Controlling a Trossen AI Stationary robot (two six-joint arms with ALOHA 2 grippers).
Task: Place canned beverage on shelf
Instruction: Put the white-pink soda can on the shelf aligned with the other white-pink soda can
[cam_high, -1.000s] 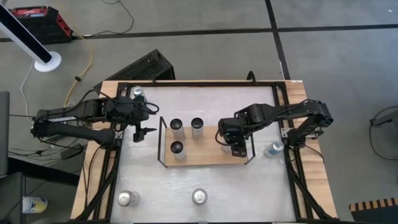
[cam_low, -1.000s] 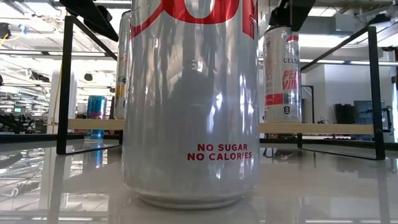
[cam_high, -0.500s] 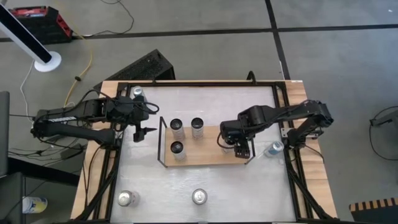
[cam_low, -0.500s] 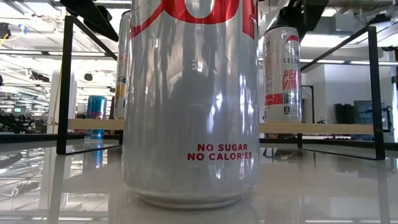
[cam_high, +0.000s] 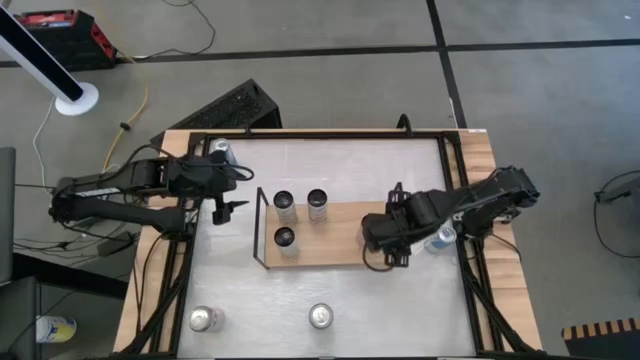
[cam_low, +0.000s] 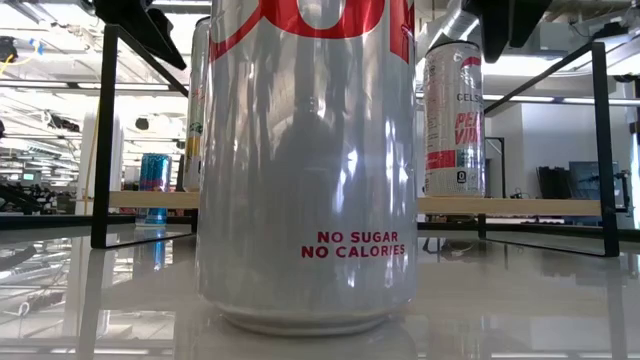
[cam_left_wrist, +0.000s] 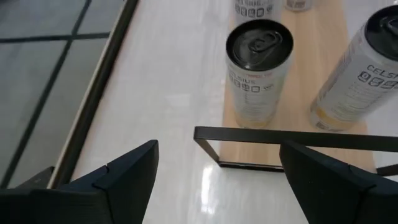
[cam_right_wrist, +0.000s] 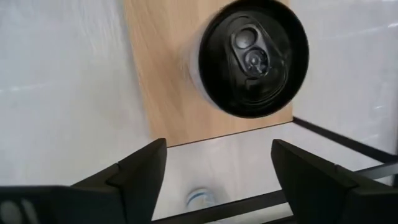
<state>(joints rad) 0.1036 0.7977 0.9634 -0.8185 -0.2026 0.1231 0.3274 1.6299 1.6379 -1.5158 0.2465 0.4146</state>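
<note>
The shelf (cam_high: 335, 240) is a light-wood board in a black wire frame at the table's middle. Three cans (cam_high: 285, 203) (cam_high: 318, 203) (cam_high: 285, 238) stand on its left half. A fourth can with a black top (cam_right_wrist: 252, 59) stands upright on the board's right end, which the low view also shows (cam_low: 453, 120). My right gripper (cam_right_wrist: 217, 180) is open above and beside this can, apart from it; in the high view (cam_high: 385, 245) the arm hides the can. My left gripper (cam_high: 225, 210) is open and empty left of the shelf, facing its left end rail (cam_left_wrist: 292, 137).
Loose cans (cam_high: 440, 240) stand at the table's back left (cam_high: 219, 150), near the front edge (cam_high: 204, 318) (cam_high: 320, 316) and just right of the shelf. The front can fills the low view (cam_low: 305, 160). Black rails (cam_high: 462, 200) frame the table.
My right gripper has come off the top of the can on the shelf's right end, going toward the table's right and near edges. The can stays upright on the board.
</note>
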